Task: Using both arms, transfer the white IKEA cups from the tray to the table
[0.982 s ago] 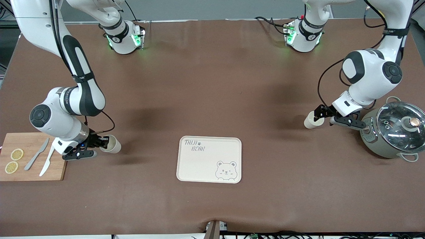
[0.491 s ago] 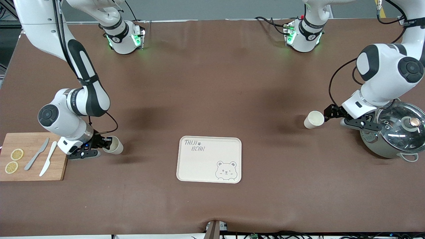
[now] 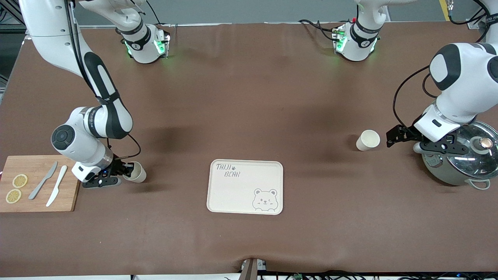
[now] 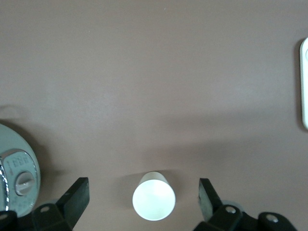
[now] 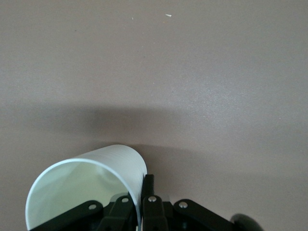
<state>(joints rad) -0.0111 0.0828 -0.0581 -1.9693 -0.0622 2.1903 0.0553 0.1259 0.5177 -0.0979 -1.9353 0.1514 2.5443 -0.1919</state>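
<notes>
One white cup (image 3: pixel 367 140) stands upright on the brown table toward the left arm's end. My left gripper (image 3: pixel 392 137) is open and empty beside it, between the cup and the pot. In the left wrist view the cup (image 4: pixel 154 202) stands apart from the spread fingers of the left gripper (image 4: pixel 143 188). My right gripper (image 3: pixel 126 170) is shut on the wall of the second white cup (image 3: pixel 137 172) and holds it upright, low over the table beside the cutting board. The right wrist view shows the right gripper (image 5: pixel 143 188) pinching that cup's (image 5: pixel 86 180) rim.
A cream bear-printed tray (image 3: pixel 245 186) lies mid-table, nearer the front camera; its edge shows in the left wrist view (image 4: pixel 304 86). A grey pot with a glass lid (image 3: pixel 463 155) stands under the left arm's wrist. A wooden cutting board (image 3: pixel 37 194) bears two knives and lemon slices.
My left gripper has let go of its cup and drawn back toward the pot; the cup stays standing. My right gripper has lowered its cup a little toward the table.
</notes>
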